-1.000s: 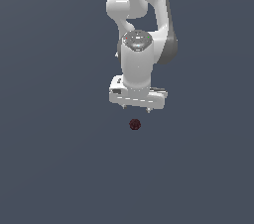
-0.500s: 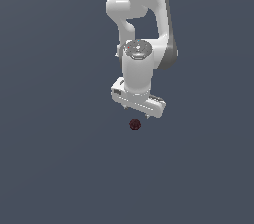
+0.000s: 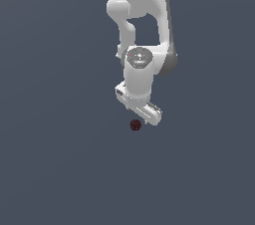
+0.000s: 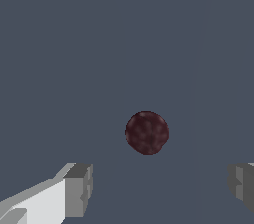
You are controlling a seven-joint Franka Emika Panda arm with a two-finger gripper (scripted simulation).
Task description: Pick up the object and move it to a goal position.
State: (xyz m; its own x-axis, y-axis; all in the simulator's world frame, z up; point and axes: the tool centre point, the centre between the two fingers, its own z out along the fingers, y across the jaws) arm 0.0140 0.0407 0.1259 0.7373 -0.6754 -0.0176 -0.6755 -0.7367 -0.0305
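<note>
1. One small maroon ball [image 3: 135, 125] lies on the grey bench [image 3: 60, 169], just below the white arm's [image 3: 142, 30] tip in the exterior view and close to the gripper [image 3: 138, 112].
2. In the wrist view the ball [image 4: 147, 132] sits ahead of the gap between the two grey fingertips [image 4: 79, 188], nearer the middle of the gap than either tip, and touching neither.
3. The jaws stand wide apart, far wider than the ball, and have hold of nothing.
4. By my judgement the step in hand is the approach: the gripper [image 4: 158, 188] is poised over the ball, the grasp not yet made, and the lift and carry to the goal all left to do.
5. No goal marker shows in either view, so I cannot tell where the ball must end up.
6. The next move, as I judge it, calls for lowering until the fingertips straddle the ball, keeping it centred in the gap, then closing gently.
7. Being round and tiny, the ball may roll or squirt out if one tip meets it first.
</note>
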